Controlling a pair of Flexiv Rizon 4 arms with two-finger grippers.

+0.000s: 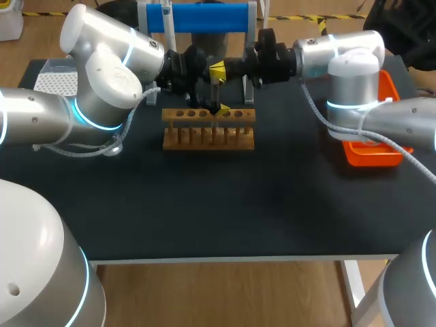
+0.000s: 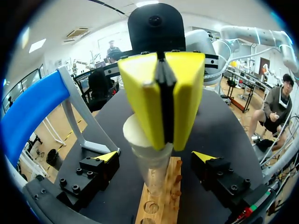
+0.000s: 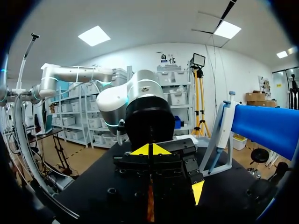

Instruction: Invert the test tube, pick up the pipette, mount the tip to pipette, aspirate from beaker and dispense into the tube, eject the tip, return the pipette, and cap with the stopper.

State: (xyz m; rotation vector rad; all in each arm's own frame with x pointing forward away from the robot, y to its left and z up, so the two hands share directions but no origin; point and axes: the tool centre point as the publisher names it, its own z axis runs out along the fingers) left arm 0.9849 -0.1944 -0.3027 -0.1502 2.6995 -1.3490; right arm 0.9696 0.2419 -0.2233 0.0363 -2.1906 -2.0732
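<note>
right arm [image 1: 340, 58] has its jaws pinched together down at the stopper [image 2: 135, 135] topping the test tube [image 2: 154, 177] in the wooden rack [image 2: 163, 198], left arm [image 1: 102, 78] jaws wide apart over the rack, so imo an off-centre push could tilt or crack the tube

No writing can be read on the black table [image 1: 272, 204]. The wooden test tube rack [image 1: 208, 129] shows no legible marks.
</note>
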